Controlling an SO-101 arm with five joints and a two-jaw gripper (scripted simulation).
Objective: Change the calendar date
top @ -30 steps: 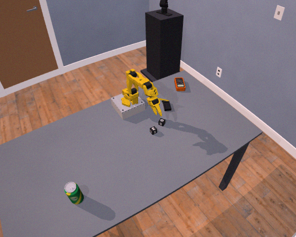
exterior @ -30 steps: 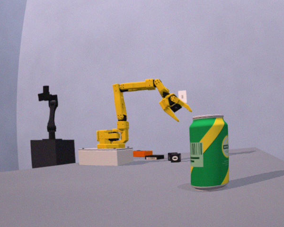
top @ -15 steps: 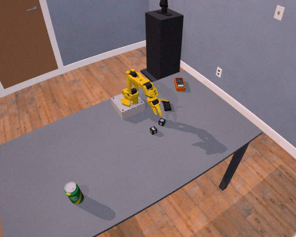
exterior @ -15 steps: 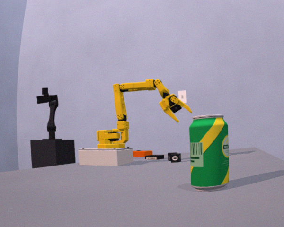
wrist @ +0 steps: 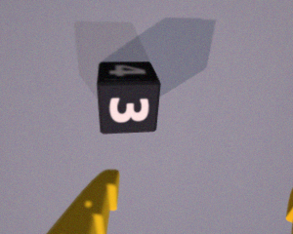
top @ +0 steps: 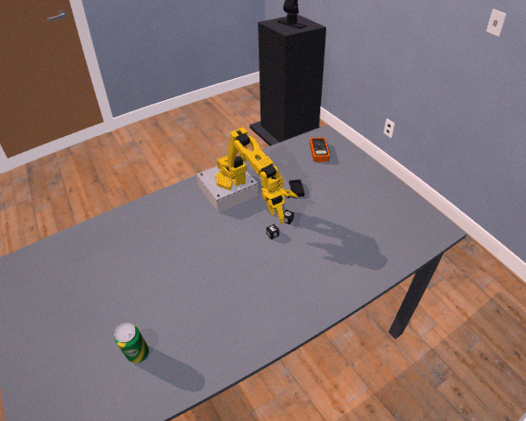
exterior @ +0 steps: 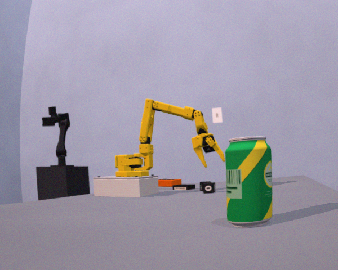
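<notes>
Two black cubes with white numerals, the nearer cube (top: 272,231) and the farther cube (top: 288,217), rest on the grey table (top: 186,289) (exterior: 134,232), apart from the black tray (top: 296,188) (exterior: 183,187). In the wrist view, one cube (wrist: 129,107) shows an inverted-looking, sideways "3" and a "4"; in the exterior view, a "0" is legible on a cube (exterior: 209,188). The tray holds neither cube; its pale front label is too small to read. The gripper (top: 288,209) (exterior: 214,163) (wrist: 202,197) stands moderately wide, holding nothing, above the table. The green-and-yellow can (top: 131,343) (exterior: 248,181) bears a barcode.
</notes>
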